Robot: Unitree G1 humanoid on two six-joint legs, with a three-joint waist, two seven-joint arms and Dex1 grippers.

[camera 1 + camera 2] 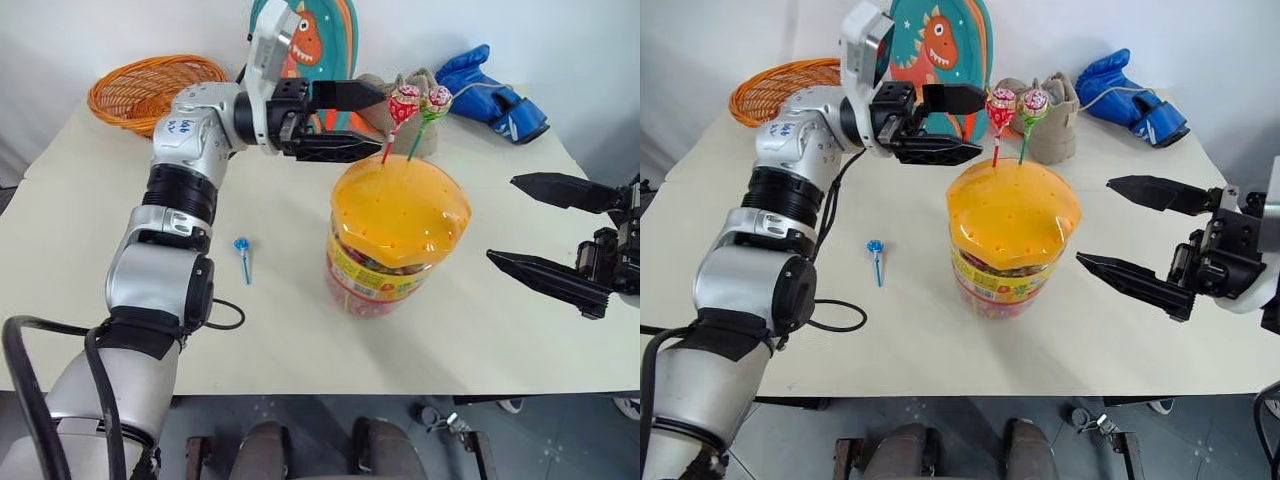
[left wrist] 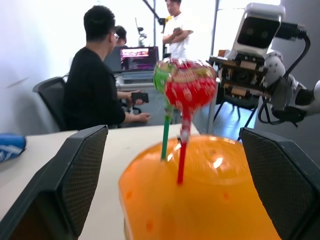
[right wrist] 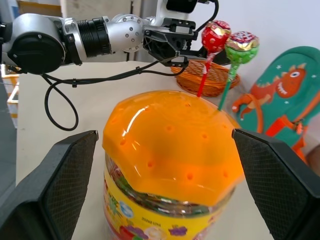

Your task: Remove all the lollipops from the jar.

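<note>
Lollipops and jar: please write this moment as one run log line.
blue lollipop: on table | red lollipop, green-stick lollipop: in jar lid | left gripper: open, near red | right gripper: open

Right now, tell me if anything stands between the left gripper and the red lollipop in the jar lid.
Nothing visible does. The left gripper is open, level with the head of the red lollipop, which stands in the jar lid. The green-stick lollipop stands on the far side, not between.

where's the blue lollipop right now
In the left eye view the blue lollipop lies flat on the white table, to the robot's left of the jar, beside the left forearm.
</note>
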